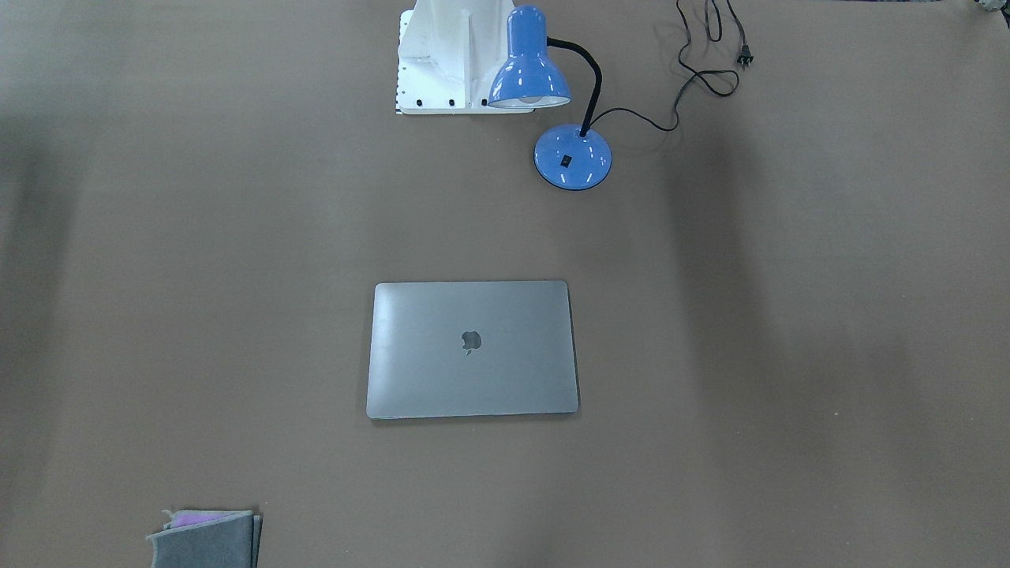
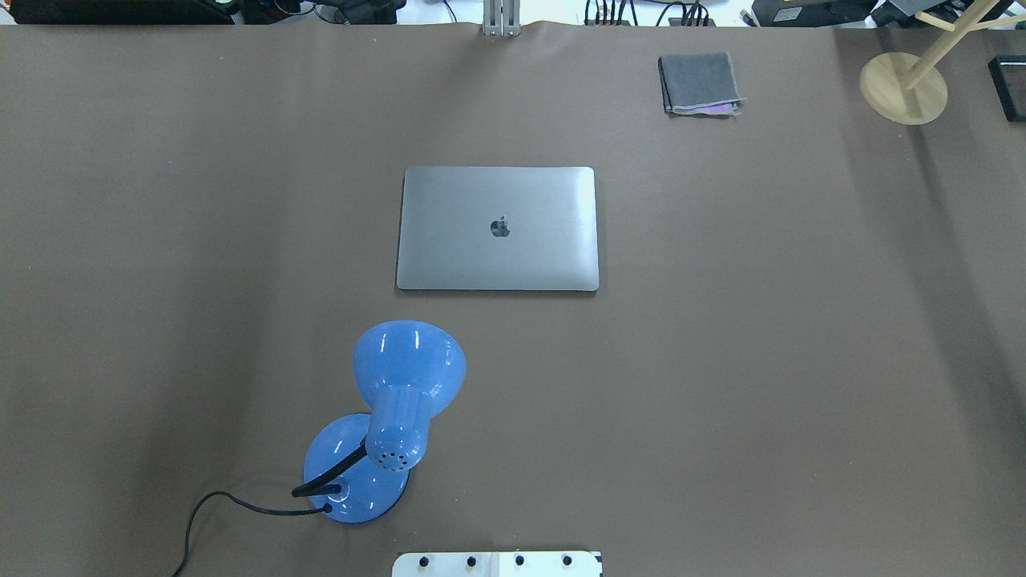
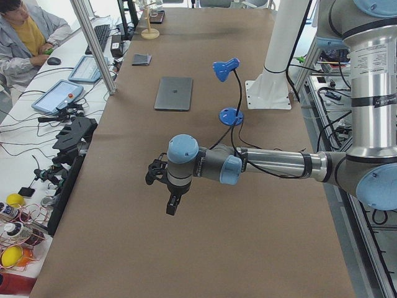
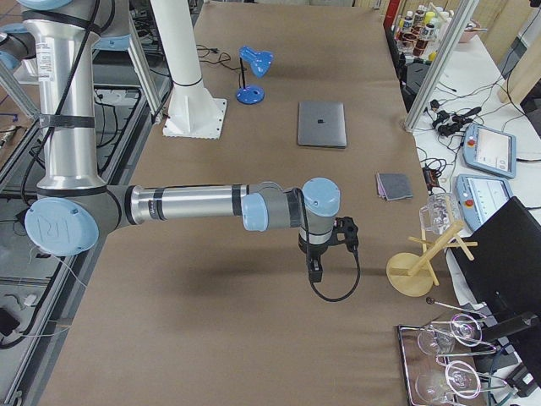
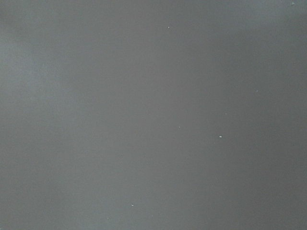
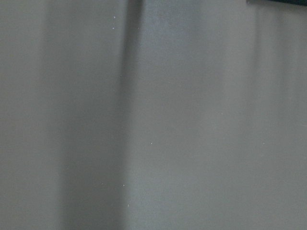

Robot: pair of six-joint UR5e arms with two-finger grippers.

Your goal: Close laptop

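Already closed, laptop (image 2: 497, 228) lies well apart from both jaws.

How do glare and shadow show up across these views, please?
Front-facing view: soft shadow bands cross the table on both sides, and the lamp shade carries small glints. Overhead view: the laptop lid shows a mild sheen. Right wrist view: bare surface with one dark shadow stripe. Left wrist view: featureless grey, only specks.
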